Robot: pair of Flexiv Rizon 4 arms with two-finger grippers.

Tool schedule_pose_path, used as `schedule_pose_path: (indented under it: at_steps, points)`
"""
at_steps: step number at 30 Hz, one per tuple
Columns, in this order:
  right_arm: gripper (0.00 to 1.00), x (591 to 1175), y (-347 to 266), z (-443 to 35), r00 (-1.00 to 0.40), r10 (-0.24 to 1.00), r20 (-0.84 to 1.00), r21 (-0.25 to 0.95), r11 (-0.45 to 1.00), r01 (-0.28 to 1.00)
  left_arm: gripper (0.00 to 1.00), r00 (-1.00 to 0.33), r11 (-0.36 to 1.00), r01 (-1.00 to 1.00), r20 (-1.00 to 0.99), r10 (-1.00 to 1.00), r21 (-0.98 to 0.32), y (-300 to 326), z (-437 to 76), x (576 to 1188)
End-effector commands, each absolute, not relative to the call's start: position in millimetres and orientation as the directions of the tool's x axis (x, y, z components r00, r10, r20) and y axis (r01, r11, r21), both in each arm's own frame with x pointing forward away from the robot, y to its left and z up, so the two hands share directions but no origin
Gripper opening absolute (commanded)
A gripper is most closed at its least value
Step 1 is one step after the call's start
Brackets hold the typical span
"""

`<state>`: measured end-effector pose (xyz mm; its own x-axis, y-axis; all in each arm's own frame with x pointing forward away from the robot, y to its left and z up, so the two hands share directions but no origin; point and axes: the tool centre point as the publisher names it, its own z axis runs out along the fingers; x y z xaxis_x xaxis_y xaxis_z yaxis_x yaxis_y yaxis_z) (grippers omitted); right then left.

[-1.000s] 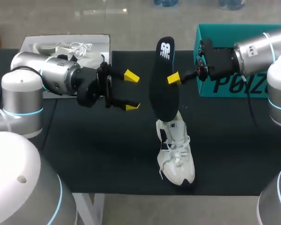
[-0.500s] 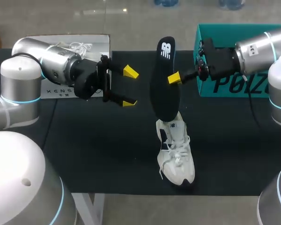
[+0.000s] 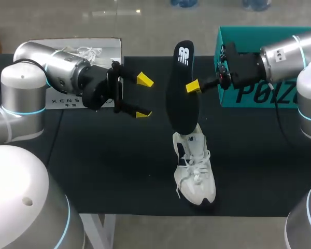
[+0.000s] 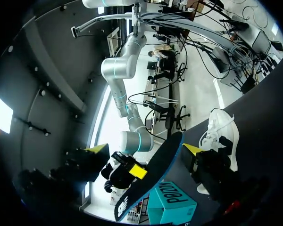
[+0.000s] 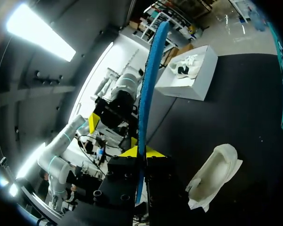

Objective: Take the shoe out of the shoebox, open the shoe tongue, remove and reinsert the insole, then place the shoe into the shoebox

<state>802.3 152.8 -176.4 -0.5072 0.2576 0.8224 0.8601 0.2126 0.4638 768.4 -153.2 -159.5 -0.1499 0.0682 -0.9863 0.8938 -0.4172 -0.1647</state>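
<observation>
The right end effector [image 3: 188, 86] is pinched shut on the black insole [image 3: 179, 62]. It holds the insole steeply upright, logo end high and lower end at the mouth of the white shoe [image 3: 196, 174]. The left end effector [image 3: 142, 97] hangs wide open and empty. The shoe lies out on the counter [image 3: 114, 155], its long axis front-to-back and its toe toward the near edge. Seating the insole and boxing the shoe appear left to do.

Item count:
- Shoes: 2, both white. One loose shoe [image 3: 195, 168] is on the table [image 3: 119, 171]; one boxed shoe [image 3: 93, 53] is in the white box [image 3: 101, 41].
- Insole [image 3: 180, 88]: 1, black with a blue underside.
- Boxes: 2. One is the white box, one a teal box [image 3: 249, 96].
- Table: 1.
- Grippers: 2, the left gripper [image 3: 143, 97] and the right gripper [image 3: 186, 86].
</observation>
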Motion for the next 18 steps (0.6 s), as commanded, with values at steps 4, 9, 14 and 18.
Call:
schedule_pose_path:
  at_steps: [4, 9, 14, 18]
  points:
    - [0.0, 801, 153, -176, -0.507, 0.261, 0.822, 0.464, 0.211, 0.86, 1.0, -0.148, -0.419, 0.893, -0.987, 0.07, -0.164, -153, -160, 769]
    - [0.0, 801, 153, -176, -0.507, 0.261, 0.822, 0.464, 0.211, 0.86, 1.0, -0.284, -0.3, 0.897, -0.943, 0.176, -0.326, -139, -159, 779]
    - [0.0, 801, 153, -176, -0.507, 0.261, 0.822, 0.464, 0.211, 0.86, 1.0, -0.4, -0.107, 0.889, -0.868, 0.293, -0.446, -125, -164, 769]
    - [0.0, 801, 153, -176, -0.507, 0.261, 0.822, 0.464, 0.211, 0.86, 1.0, -0.514, 0.013, 0.836, -0.774, 0.37, -0.549, -118, -175, 760]
